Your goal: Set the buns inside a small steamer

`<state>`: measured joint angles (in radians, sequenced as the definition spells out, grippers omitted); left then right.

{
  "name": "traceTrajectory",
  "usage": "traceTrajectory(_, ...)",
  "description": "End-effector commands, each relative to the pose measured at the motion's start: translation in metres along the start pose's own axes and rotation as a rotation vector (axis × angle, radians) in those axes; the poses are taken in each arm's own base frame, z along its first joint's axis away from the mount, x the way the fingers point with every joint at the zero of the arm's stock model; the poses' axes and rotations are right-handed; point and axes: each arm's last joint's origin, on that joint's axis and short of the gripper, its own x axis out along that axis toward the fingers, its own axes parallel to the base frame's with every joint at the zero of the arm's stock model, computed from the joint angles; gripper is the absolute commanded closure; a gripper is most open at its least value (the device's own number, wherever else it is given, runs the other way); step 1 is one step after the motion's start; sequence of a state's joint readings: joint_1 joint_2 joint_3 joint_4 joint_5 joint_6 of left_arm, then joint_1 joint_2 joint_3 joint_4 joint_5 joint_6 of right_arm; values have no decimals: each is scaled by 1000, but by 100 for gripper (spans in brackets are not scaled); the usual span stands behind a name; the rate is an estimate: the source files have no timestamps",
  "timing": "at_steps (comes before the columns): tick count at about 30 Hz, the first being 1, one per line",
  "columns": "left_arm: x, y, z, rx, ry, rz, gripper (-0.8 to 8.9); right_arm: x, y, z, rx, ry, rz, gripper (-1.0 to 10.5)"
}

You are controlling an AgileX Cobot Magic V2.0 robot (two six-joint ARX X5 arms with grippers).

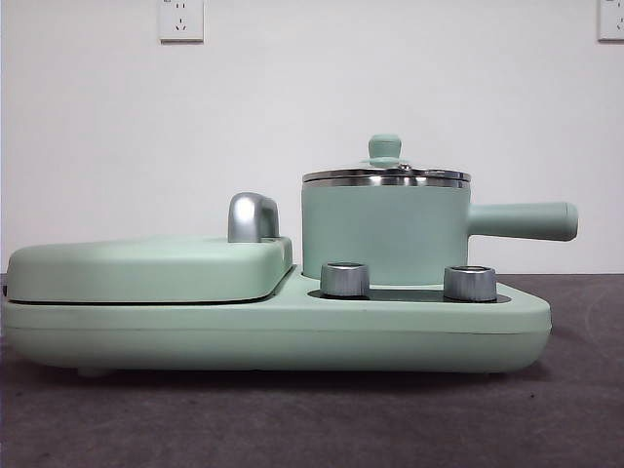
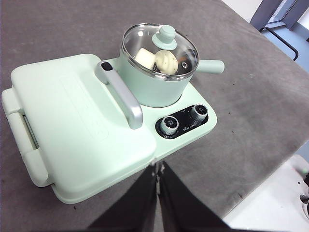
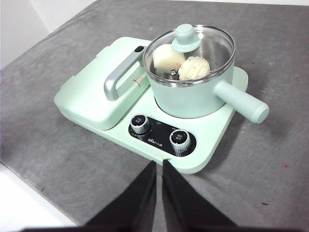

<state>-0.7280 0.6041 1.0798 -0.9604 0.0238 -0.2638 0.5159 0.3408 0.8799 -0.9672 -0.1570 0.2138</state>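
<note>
The small steamer (image 1: 385, 234) is a mint-green pot with a side handle, standing on the cooker with its glass lid on. It also shows in the left wrist view (image 2: 157, 67) and the right wrist view (image 3: 193, 77). Both buns lie inside it under the lid: the smooth bun (image 3: 167, 57) (image 2: 145, 57) and the ribbed bun (image 3: 194, 68) (image 2: 166, 62). My left gripper (image 2: 158, 166) is shut and empty, above the cooker's front edge. My right gripper (image 3: 159, 164) is shut and empty, above the table in front of the knobs. Neither gripper shows in the front view.
The mint-green cooker base (image 1: 292, 331) sits on a grey table (image 3: 58, 145). A flat griddle lid (image 1: 146, 268) with a chrome handle (image 1: 252, 216) lies beside the pot. Two steel knobs (image 1: 345, 279) (image 1: 469, 283) face front. The table's edge is near in both wrist views.
</note>
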Motion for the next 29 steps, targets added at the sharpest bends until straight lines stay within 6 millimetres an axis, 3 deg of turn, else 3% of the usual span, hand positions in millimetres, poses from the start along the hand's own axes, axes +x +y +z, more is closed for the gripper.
traceTrajectory(1,-2,-1,3,-4,-18,-8,807,-1,1,2,-6,-10,7,927)
traceTrajectory(5,0,2,1,-17,-40,18,807,-1,1,2,-6,-11,7,927)
traceTrajectory(8,15,14,-11,-57,-132,54,807,-1,1,2,-6,-10,7,927)
traceTrajectory(11,35,34,-35,-83,-294,83,807,-1,1,2,-6,-11,6,927)
traceTrajectory(16,57,68,-92,-31,-490,292,807,-1,1,2,-6,-11,7,927)
traceTrajectory(22,78,92,-140,-103,-505,470,807,-1,1,2,-6,-11,7,927)
traceTrajectory(29,88,101,-158,-56,-451,567,807,-1,1,2,-6,-11,7,927)
